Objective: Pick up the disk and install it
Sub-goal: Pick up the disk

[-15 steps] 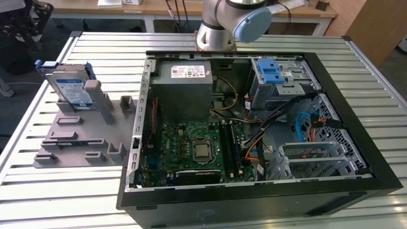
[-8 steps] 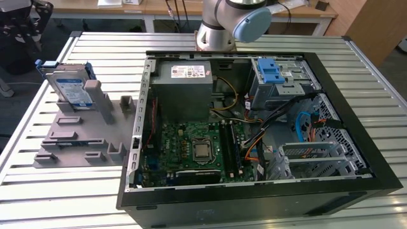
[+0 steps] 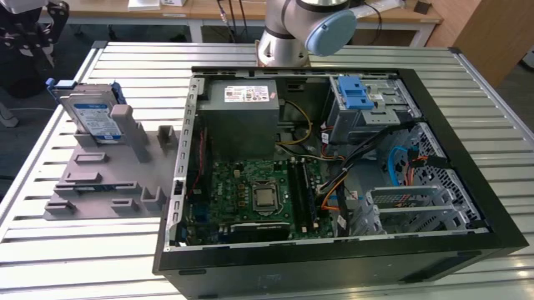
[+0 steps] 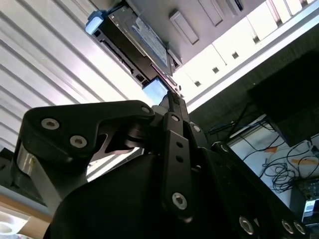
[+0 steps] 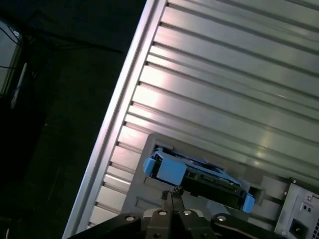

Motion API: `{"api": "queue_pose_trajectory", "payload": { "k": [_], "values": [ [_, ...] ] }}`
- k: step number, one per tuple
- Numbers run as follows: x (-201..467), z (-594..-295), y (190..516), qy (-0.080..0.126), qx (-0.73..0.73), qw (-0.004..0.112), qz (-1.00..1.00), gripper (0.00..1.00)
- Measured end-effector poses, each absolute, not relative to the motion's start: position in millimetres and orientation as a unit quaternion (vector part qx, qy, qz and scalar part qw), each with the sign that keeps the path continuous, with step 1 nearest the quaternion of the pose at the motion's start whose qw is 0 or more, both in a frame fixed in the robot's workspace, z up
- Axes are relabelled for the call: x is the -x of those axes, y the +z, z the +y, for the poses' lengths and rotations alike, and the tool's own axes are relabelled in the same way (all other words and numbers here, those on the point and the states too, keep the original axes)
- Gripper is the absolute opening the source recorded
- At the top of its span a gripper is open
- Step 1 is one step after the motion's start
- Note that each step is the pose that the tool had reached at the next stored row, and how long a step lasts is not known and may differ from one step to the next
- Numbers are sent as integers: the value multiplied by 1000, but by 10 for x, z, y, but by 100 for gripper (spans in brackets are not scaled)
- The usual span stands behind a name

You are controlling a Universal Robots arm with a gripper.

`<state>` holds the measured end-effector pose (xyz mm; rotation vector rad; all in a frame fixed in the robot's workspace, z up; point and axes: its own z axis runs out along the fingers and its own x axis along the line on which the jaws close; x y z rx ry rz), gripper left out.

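1. Slatted aluminium table (image 3: 84, 262) carried all of the work, and behind its far edge you could see wooden desks.
2. You had an open black computer case (image 3: 334, 265) lying on the table, toward the exterior view's right. Inside it were a green motherboard (image 3: 250, 194), a grey metal box (image 3: 242, 115) with a white sticker, and a silver cage (image 3: 376, 109) with a blue latch (image 3: 354, 94) at the far right corner.
3. On the exterior view's left, just beside the case, a grey holder (image 3: 109, 187) with several slots rested on the slats.
4. The disk (image 3: 90, 115) stood upright on its edge in the far slot of that holder, with the blue-and-white label facing near and blue rails along its edges. Nothing gripped it, and it was outside the case.
5. Your arm (image 3: 309, 25) rose at the far side of the table, behind the case.
6. In the first wrist view the gripper (image 5: 172, 195) had its two fingers pressed together with nothing between them, and the tips pointed toward the disk (image 5: 199, 177).
7. The second wrist view showed the same closed tips (image 4: 169, 97) before the disk (image 4: 144, 40).
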<state>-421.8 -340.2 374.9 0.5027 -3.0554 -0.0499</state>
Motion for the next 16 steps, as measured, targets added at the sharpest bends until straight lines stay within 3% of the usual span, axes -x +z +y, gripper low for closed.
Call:
{"api": "queue_pose_trajectory", "payload": {
  "k": [16],
  "values": [
    [4219,-3402,3748,-14,-230,23,-973,11]
  ]
}}
